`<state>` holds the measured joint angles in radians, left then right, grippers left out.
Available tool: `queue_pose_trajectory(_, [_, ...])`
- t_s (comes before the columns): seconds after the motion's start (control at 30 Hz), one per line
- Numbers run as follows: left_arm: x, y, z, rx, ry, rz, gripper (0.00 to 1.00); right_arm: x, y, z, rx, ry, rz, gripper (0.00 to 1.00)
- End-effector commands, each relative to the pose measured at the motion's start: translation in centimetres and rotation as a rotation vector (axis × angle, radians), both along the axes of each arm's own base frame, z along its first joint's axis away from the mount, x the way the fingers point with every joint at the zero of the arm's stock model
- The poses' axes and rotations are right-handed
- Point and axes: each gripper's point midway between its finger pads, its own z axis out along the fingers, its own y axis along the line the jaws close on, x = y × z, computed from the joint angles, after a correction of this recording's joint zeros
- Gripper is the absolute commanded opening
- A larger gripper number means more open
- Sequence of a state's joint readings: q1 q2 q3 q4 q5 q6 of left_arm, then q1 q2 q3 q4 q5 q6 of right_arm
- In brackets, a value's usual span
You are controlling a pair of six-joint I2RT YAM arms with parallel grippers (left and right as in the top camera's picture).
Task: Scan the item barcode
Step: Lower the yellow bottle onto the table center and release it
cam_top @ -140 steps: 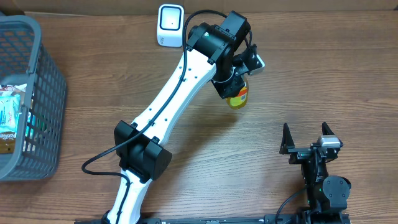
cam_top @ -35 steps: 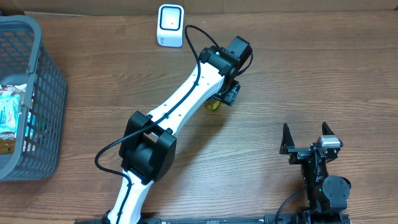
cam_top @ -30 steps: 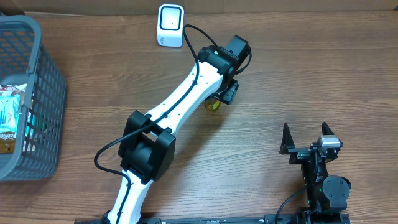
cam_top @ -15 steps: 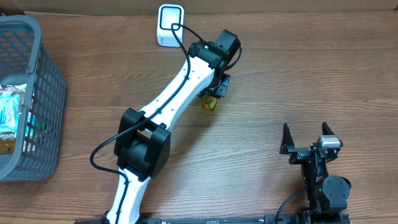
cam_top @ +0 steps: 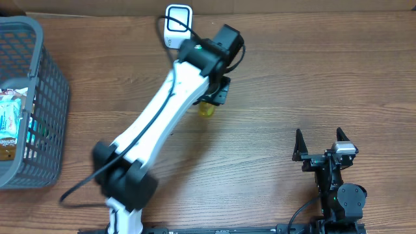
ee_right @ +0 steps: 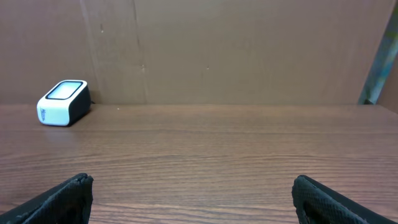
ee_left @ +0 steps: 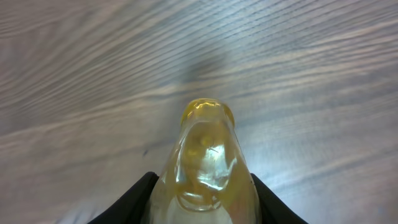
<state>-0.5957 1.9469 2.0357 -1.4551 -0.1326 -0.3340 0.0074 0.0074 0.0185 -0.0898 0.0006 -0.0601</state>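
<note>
The item is a small bottle of yellow liquid point(cam_top: 206, 109), and my left gripper point(cam_top: 215, 96) is shut on it above the table, a little in front of the white barcode scanner point(cam_top: 177, 25). In the left wrist view the bottle point(ee_left: 207, 149) fills the gap between the two black fingers point(ee_left: 140, 194) of the left gripper point(ee_left: 204, 190), its end pointing at the wood below. No barcode shows on it. My right gripper point(cam_top: 319, 147) rests open at the near right; in its own view the right gripper point(ee_right: 193, 194) holds nothing, and the scanner point(ee_right: 63, 102) stands far left.
A grey plastic basket point(cam_top: 40, 60) with packaged goods point(cam_top: 9, 123) inside stands at the left edge. A brown cardboard wall point(ee_right: 236, 50) runs along the back of the table. The left arm's black cable crosses in front of the scanner.
The left arm has swung left across the table with the bottle, bringing it nearer the scanner. The right arm has not moved.
</note>
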Motion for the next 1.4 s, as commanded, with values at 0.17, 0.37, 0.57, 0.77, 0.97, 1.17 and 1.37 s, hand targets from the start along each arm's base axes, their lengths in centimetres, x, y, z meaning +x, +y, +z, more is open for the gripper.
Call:
queue_pose_trajectory(0.17, [-4.2, 4.7, 5.6, 0.030, -0.056, 0.171, 0.40, 0.0, 0.0, -0.3, -0.004, 0.000, 0.000, 1.00])
queue_pose_trajectory(0.37, [-7.3, 7.1, 6.5, 0.047, -0.081, 0.241, 0.41, 0.0, 0.0, -0.3, -0.005, 0.000, 0.000, 1.00])
queue_pose_trajectory(0.57, [-10.1, 8.8, 4.9, -0.017, -0.135, 0.314, 0.41, 0.0, 0.0, -0.3, -0.005, 0.000, 0.000, 1.00])
queue_pose_trajectory(0.77, [-12.4, 11.1, 0.6, -0.047, -0.167, 0.426, 0.39, 0.0, 0.0, -0.3, -0.004, 0.000, 0.000, 1.00])
queue_pose_trajectory(0.97, [-13.4, 11.5, -5.4, 0.027, -0.086, 0.421, 0.43, 0.0, 0.0, -0.3, -0.004, 0.000, 0.000, 1.00])
queue_pose_trajectory(1.17, [-12.8, 10.0, -8.8, 0.007, -0.025, 0.441, 0.42, 0.0, 0.0, -0.3, -0.005, 0.000, 0.000, 1.00])
queue_pose_trajectory(1.37, [-11.7, 8.7, -9.7, -0.022, -0.023, 0.422, 0.42, 0.0, 0.0, -0.3, -0.005, 0.000, 0.000, 1.00])
